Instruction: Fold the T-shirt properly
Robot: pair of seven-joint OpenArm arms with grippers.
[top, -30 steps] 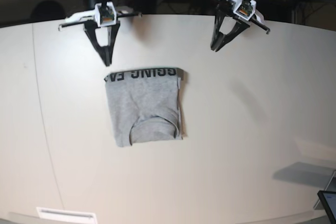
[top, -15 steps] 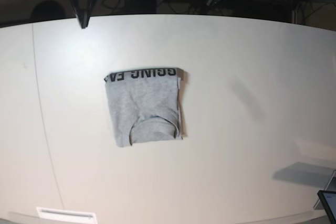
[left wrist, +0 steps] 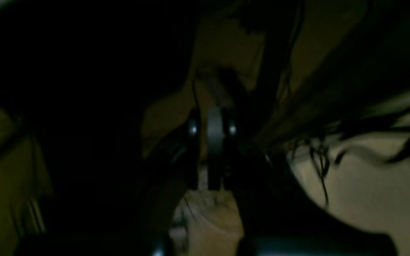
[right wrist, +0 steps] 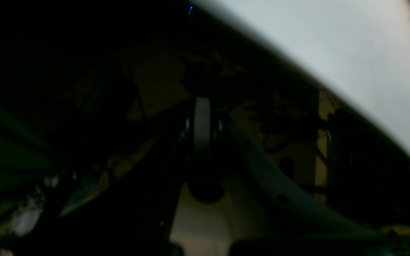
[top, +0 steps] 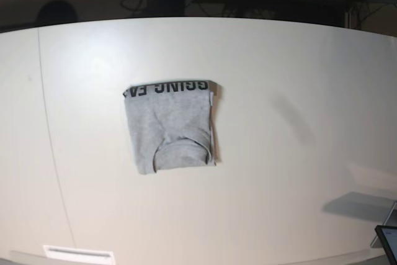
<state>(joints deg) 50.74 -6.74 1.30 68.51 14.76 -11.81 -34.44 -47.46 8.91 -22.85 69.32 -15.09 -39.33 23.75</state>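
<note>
Grey T-shirt point(top: 170, 127) is left folded on the counter point(top: 298, 122); both arms are withdrawn, left gripper point(left wrist: 214, 149) and right gripper point(right wrist: 202, 131) closed, empty.

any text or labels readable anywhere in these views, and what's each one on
"GGING EA": black block letters, upside down in the base view, along the far edge of the folded T-shirt; the lettering is cut off at both ends by the folds, so the full wording cannot be read.
Small tag at the T-shirt's far corner: too small to read.
White strip at the table's near edge: no readable text.
Both wrist views: too dark and blurred, no text.
</note>
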